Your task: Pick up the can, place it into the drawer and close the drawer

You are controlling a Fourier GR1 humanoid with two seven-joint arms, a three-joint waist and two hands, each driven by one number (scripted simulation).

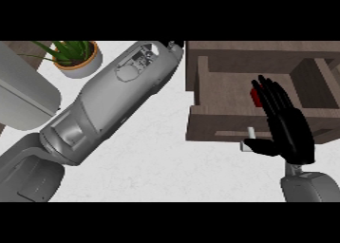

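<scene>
The right robot hand (288, 128), fingers straight, reaches over the open wooden drawer (229, 95) where a red can (255, 96) shows, while a potted plant (76, 57) stands on the white table (165, 161).

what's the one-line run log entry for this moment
stage: can in drawer | can: red, inside open drawer | right hand: open over drawer front | left hand: not visible | drawer: not yet closed
</scene>
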